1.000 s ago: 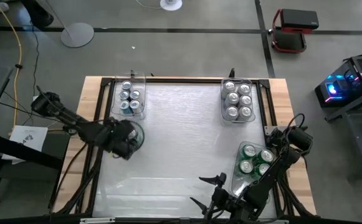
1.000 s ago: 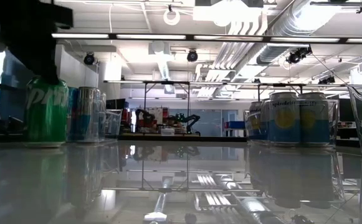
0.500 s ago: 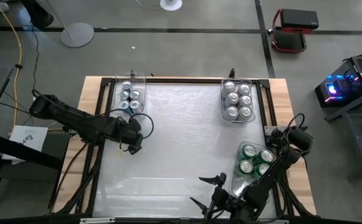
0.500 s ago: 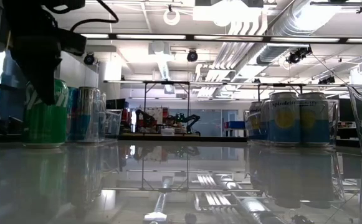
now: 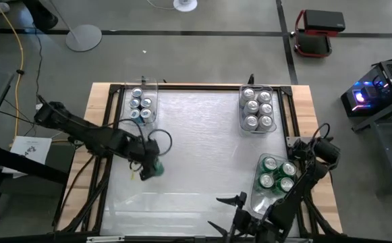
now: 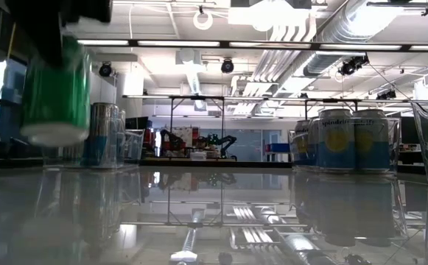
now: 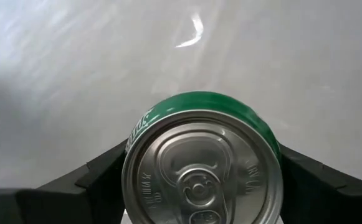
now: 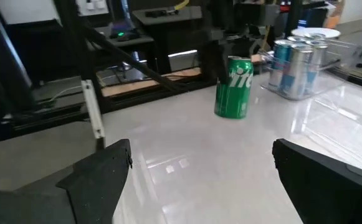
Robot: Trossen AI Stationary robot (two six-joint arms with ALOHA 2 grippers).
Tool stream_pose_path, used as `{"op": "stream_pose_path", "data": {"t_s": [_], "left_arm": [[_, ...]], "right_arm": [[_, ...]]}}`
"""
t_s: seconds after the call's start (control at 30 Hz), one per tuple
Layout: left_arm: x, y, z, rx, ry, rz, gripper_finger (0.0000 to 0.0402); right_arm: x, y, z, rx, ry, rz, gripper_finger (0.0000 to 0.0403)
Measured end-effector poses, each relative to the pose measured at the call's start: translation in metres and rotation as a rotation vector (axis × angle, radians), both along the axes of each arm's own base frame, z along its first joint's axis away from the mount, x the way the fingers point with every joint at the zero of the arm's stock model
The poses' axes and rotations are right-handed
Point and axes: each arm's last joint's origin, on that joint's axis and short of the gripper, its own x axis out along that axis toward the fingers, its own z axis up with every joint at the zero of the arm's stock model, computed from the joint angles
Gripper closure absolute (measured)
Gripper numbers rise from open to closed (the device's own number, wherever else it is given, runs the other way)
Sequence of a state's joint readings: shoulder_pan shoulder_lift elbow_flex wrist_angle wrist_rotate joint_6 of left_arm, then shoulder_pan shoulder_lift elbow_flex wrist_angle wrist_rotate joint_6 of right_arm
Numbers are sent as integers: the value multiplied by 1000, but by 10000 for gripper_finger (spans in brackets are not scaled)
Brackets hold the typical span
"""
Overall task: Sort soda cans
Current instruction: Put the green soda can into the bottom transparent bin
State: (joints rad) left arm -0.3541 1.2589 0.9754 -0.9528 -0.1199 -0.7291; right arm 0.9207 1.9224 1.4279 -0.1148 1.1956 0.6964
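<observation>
The high view looks straight down on the whole worktop (image 5: 202,155); the low view sits at worktop level, facing across it into the room. The left wrist view looks closely down on a green can (image 7: 202,165), which the right wrist view sees from farther off.
</observation>
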Motion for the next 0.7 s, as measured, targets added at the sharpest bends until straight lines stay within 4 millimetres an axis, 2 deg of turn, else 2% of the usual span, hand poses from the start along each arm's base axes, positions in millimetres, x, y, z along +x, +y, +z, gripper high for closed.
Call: {"op": "stream_pose_path", "data": {"t_s": [0.13,0.3,0.5,0.7], "left_arm": [[28,-32,20,13,-51,-114,102],[75,-79,25,140,-69,-284,102],[118,-113,4,209,24,-430,102],[137,-122,-23,246,82,-475,84]], "right_arm": [[-2,6,11,5,-13,19,22],[-2,9,19,4,-10,41,22],[-3,8,16,38,0,32,22],[-6,4,9,72,22,4,22]]}}
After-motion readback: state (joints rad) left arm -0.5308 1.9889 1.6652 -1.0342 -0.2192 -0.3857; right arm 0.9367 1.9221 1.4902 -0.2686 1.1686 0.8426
